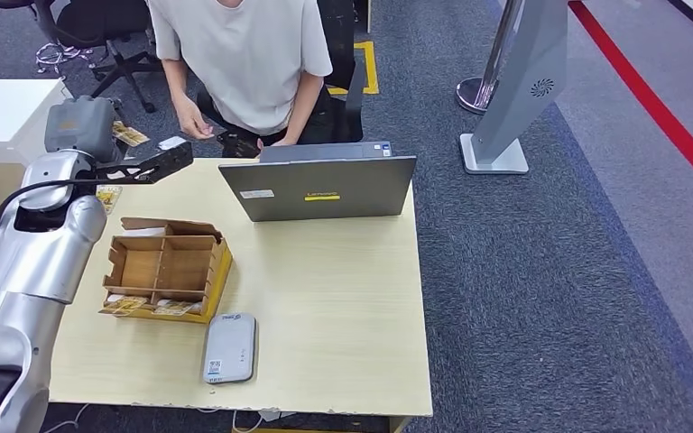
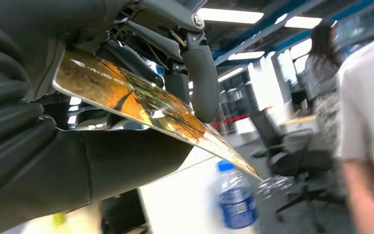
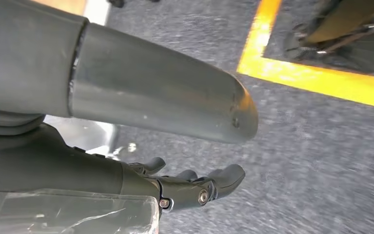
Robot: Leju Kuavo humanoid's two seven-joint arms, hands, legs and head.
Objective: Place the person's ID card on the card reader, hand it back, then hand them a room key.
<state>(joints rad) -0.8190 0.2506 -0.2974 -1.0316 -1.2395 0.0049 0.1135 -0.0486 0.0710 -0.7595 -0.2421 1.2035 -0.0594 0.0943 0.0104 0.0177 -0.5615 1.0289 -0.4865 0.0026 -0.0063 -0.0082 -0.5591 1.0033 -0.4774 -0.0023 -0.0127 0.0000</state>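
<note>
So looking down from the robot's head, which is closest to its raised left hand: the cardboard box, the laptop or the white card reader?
From the left hand, at the table's far left edge:
1. Laptop, just to its right along the far edge.
2. Cardboard box, below it on the table's left side.
3. Card reader, at the near edge.

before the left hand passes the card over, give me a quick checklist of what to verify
1. Card gripped: ok, the left hand holds the orange patterned card between thumb and fingers.
2. Receiver ready: not yet, the person's hand sits apart from the card's far end.
3. Contact made: not yet, hand and card are apart.
4. Path clear: ok, the laptop and cardboard organizer lie off the reach line.
5. Right hand idle: ok, it hangs over carpet, holding nothing.
</note>
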